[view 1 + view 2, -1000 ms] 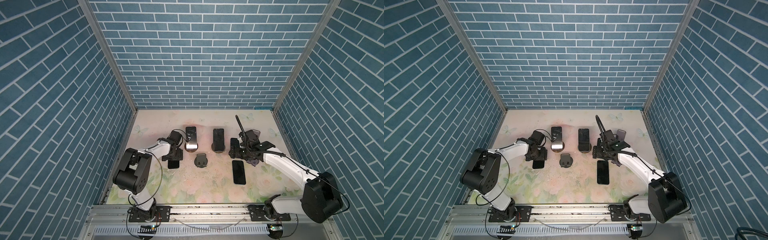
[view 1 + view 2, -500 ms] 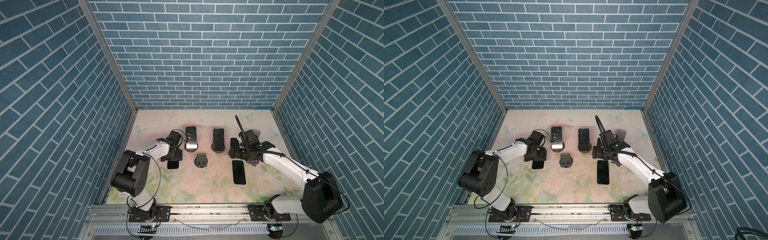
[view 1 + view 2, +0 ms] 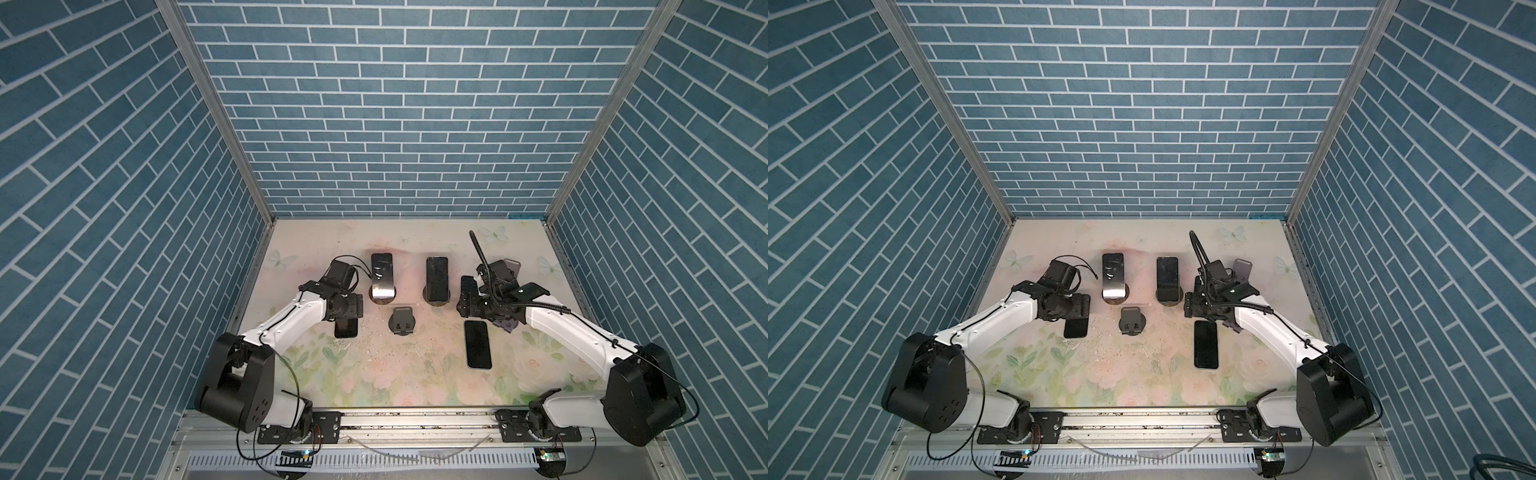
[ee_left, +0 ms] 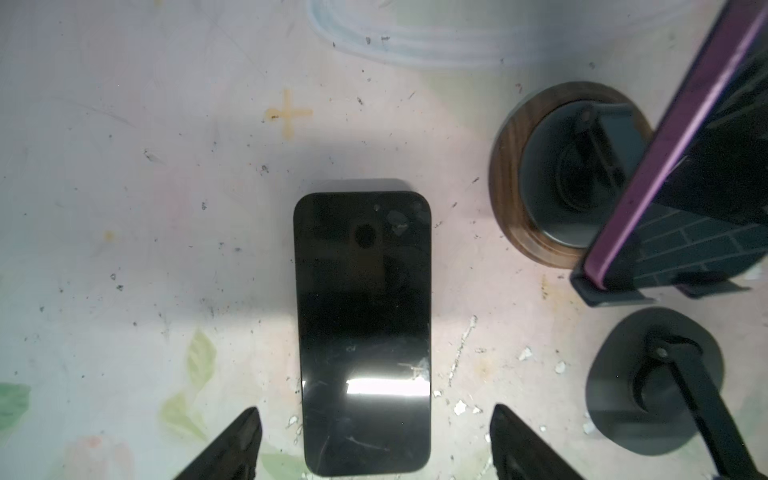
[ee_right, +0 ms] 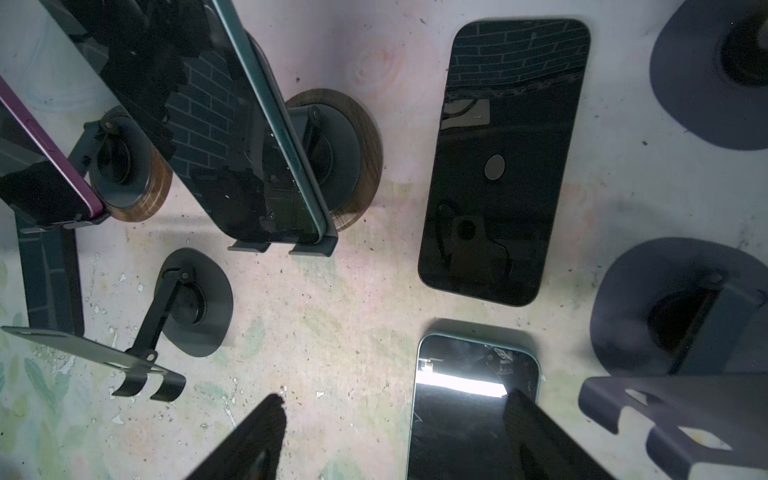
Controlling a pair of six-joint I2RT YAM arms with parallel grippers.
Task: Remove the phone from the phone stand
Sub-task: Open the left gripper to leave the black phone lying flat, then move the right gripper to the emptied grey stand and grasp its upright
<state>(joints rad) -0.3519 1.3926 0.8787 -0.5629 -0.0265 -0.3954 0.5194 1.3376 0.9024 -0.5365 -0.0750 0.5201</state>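
Left gripper (image 4: 374, 411), fingers (image 4: 232, 449) apart, hangs over the phone (image 4: 363, 332) lying flat just beside the empty stand (image 3: 401, 320); risk: if it pulls away low, a finger cd catch the phone's edge & shove it into that stand.

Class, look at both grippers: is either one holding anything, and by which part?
Nothing is held. The left gripper stands open either side of a flat phone, not touching it; the right gripper is open too.

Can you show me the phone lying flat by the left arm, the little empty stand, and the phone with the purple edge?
flat phone (image 4: 363, 332): left wrist view, middle of its dark screen.
empty stand (image 3: 401, 319): in a top view, its middle.
purple-edged phone (image 4: 665, 145): left wrist view, its purple side edge.
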